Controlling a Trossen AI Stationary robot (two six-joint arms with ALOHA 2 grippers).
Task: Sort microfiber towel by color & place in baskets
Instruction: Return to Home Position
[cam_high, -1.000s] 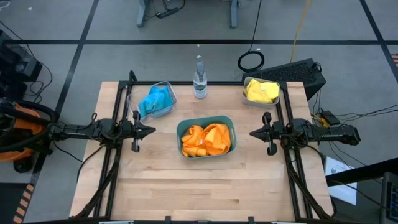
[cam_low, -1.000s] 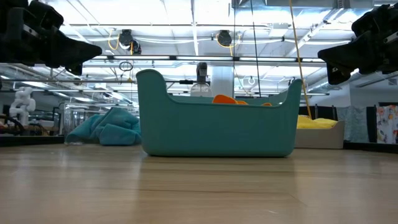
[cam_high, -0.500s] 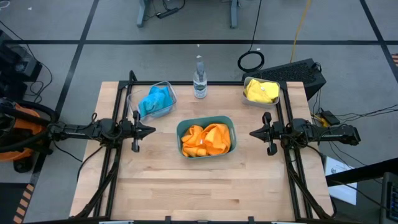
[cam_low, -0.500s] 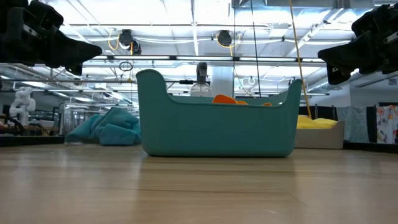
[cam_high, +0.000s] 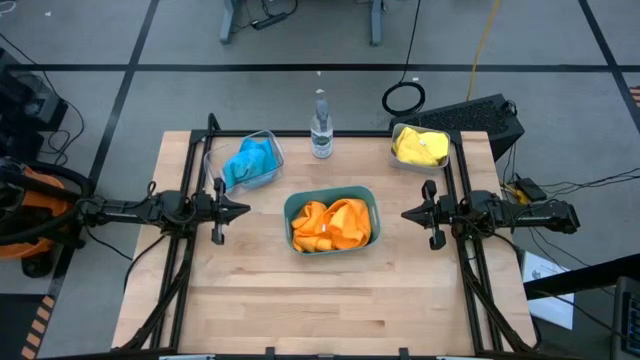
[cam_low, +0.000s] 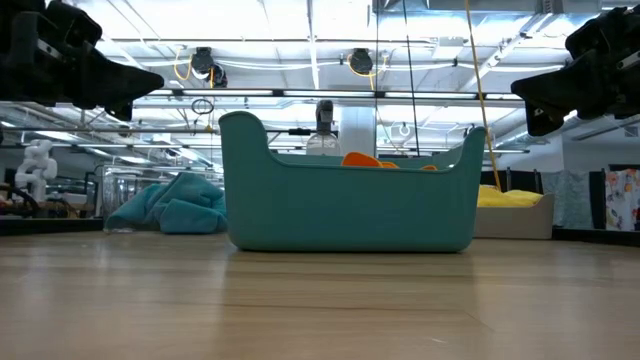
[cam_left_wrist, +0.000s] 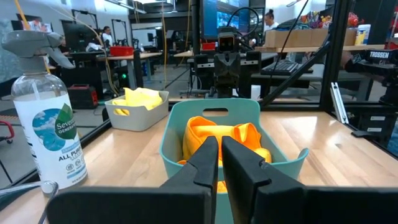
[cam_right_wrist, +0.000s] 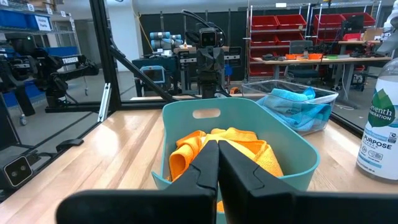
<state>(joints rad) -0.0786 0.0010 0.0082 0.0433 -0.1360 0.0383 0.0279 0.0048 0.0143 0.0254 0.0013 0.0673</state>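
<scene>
Right now your left tool (cam_high: 244, 210) and right tool (cam_high: 405, 213) are hovering above the counter (cam_high: 330, 300), one on each side of the teal basket (cam_high: 330, 192). Both are pointing at it, fingers pressed together, gripping nothing and touching nothing. Orange towels (cam_high: 332, 224) are lying inside it. Farther back, the clear basket (cam_high: 279, 152) is holding blue towels (cam_high: 250, 162) and the grey basket (cam_high: 397, 135) a yellow towel (cam_high: 420, 147), with a spray bottle (cam_high: 320, 125) standing between them.

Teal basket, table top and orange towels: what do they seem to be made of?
Teal basket: moulded plastic, it seems; smooth matte walls, rounded corners, cut-out handle.
Table top: wood, probably sealed; grain and plank lines show, with a faint sheen.
Orange towels: soft cloth, crumpled in folds.
</scene>
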